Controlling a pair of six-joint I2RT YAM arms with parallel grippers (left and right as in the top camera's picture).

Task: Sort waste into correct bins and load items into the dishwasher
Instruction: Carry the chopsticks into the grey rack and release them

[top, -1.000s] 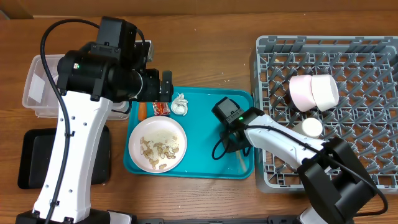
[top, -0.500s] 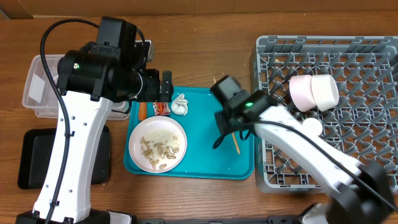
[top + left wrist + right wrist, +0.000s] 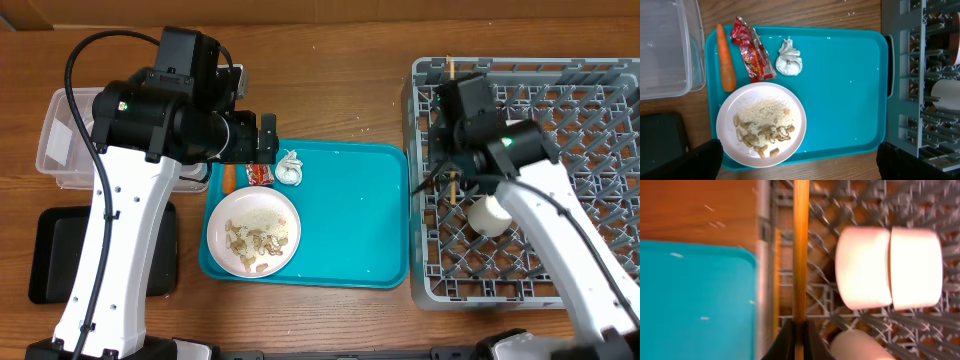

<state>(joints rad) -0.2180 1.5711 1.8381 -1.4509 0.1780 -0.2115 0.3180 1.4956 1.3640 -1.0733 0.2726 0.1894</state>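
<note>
My right gripper (image 3: 450,165) (image 3: 799,336) is shut on a thin wooden chopstick (image 3: 450,68) (image 3: 800,250) and holds it over the left part of the grey dish rack (image 3: 600,250) (image 3: 805,297). A second yellowish strip (image 3: 776,280) lies along the rack's left wall. Two pale pink cups (image 3: 890,267) lie in the rack. My left gripper (image 3: 266,138) (image 3: 800,172) is open and empty above the teal tray (image 3: 350,220). On the tray are a carrot (image 3: 725,57), a red wrapper (image 3: 752,50), a tissue ball (image 3: 789,59) and a white plate (image 3: 732,107) with food scraps (image 3: 762,130).
A clear tub (image 3: 65,140) (image 3: 665,45) stands left of the teal tray, with a black tray (image 3: 50,255) (image 3: 660,140) in front of it. A white round piece (image 3: 492,215) sits in the rack by my right arm.
My right gripper has lifted the chopstick off the teal tray and carried it right and back, over the rack's left part. The left arm has not moved.
</note>
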